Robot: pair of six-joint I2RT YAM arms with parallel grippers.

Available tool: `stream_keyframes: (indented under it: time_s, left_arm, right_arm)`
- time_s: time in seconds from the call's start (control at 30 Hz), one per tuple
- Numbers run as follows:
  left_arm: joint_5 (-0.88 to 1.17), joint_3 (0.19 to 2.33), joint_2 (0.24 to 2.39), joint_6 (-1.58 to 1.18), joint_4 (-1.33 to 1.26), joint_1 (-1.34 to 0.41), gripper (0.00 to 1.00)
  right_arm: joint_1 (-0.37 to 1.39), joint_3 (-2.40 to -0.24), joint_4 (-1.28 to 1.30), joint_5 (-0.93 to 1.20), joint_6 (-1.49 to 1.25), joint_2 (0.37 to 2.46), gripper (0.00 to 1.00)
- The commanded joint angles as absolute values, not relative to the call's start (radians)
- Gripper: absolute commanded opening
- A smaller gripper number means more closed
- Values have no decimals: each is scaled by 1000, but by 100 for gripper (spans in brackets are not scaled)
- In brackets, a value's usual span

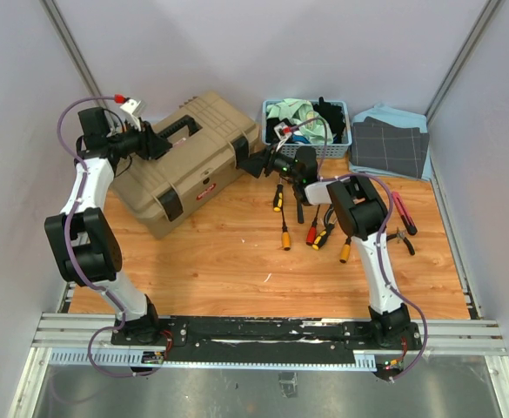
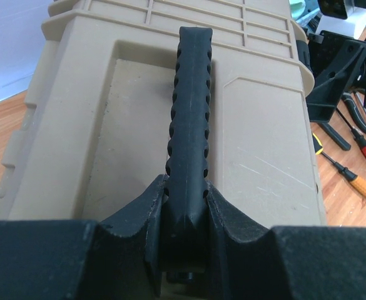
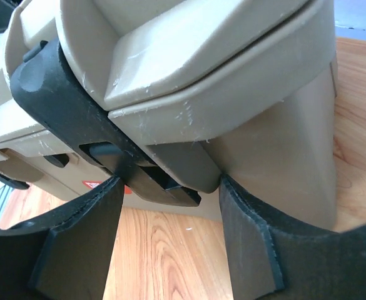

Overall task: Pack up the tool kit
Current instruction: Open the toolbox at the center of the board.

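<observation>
The tan toolbox (image 1: 197,165) lies closed at the back left of the wooden floor. My left gripper (image 1: 160,144) is shut on its black handle (image 2: 189,106), with both fingers pressed against the near end. My right gripper (image 3: 167,206) is at the box's right end, its jaws open and standing either side of the black latch (image 3: 107,144); the fingertips (image 3: 245,225) touch the latch and the box wall. Several screwdrivers (image 1: 284,235) with yellow, orange and red handles lie right of the box, and pliers (image 1: 402,237) lie further right.
A blue basket (image 1: 341,148) of cloths stands at the back, right behind my right arm. A dark grey cloth (image 1: 389,144) on a blue one lies in the back right corner. Walls close in on three sides.
</observation>
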State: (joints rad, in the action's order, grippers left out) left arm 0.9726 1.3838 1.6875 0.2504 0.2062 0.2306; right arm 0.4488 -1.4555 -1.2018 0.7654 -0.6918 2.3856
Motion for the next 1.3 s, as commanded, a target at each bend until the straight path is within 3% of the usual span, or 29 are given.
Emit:
stream_keyframes:
  time_s: [0.0, 0.27, 0.67, 0.9, 1.27]
  left_arm:
    - [983, 1348, 1711, 154, 229, 168, 0]
    - [984, 1337, 1713, 99, 182, 169, 0]
    - [955, 1324, 1704, 72, 153, 168, 0]
    - [930, 1324, 1706, 75, 155, 168, 0]
    - [800, 1328, 1715, 67, 153, 168, 0]
  right_arm:
    - [549, -1565, -1419, 870, -919, 2396, 54]
    - [549, -1622, -1498, 853, -1087, 2443, 42]
    - [548, -1587, -1495, 803, -1124, 2407, 1]
    - [543, -1511, -1467, 750, -1059, 2346, 1]
    - [540, -1388, -1139, 653, -796, 2161, 1]
